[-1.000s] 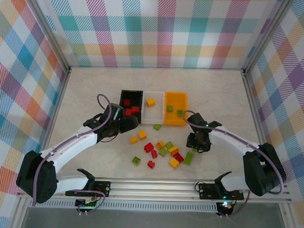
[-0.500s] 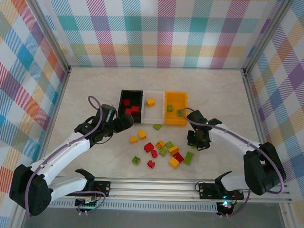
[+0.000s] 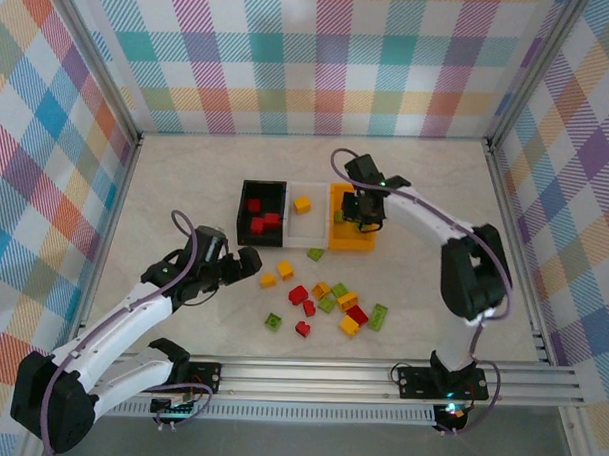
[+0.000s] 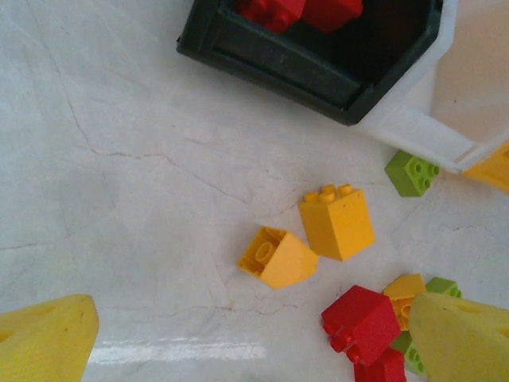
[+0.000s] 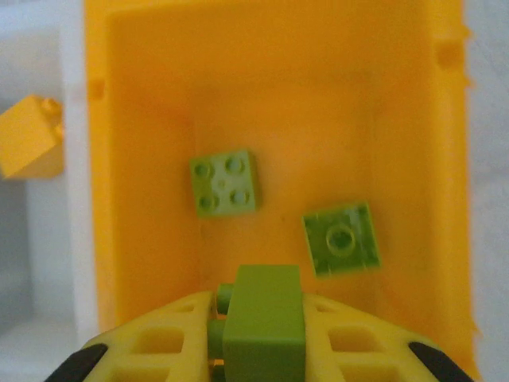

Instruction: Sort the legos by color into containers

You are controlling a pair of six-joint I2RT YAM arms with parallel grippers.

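We had our right gripper [image 3: 366, 216] clamped on a green lego [image 5: 265, 322] above the orange-yellow bin [image 5: 143, 119], where two greens [image 5: 224, 184] lay; the black bin [image 3: 246, 191] held reds [image 3: 258, 224], the white bin [image 3: 309, 231] one yellow brick [image 3: 301, 204]. A dozen-odd legos [image 3: 298, 294] lay unsorted on the table [image 3: 186, 184] beside our left gripper [image 3: 249, 267], jaws apart.

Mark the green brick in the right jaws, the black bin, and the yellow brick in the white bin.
green brick [image 5: 262, 322]: right wrist view, its near face.
black bin [image 4: 270, 68]: left wrist view, outer wall.
yellow brick [image 3: 302, 204]: top external view, its middle.
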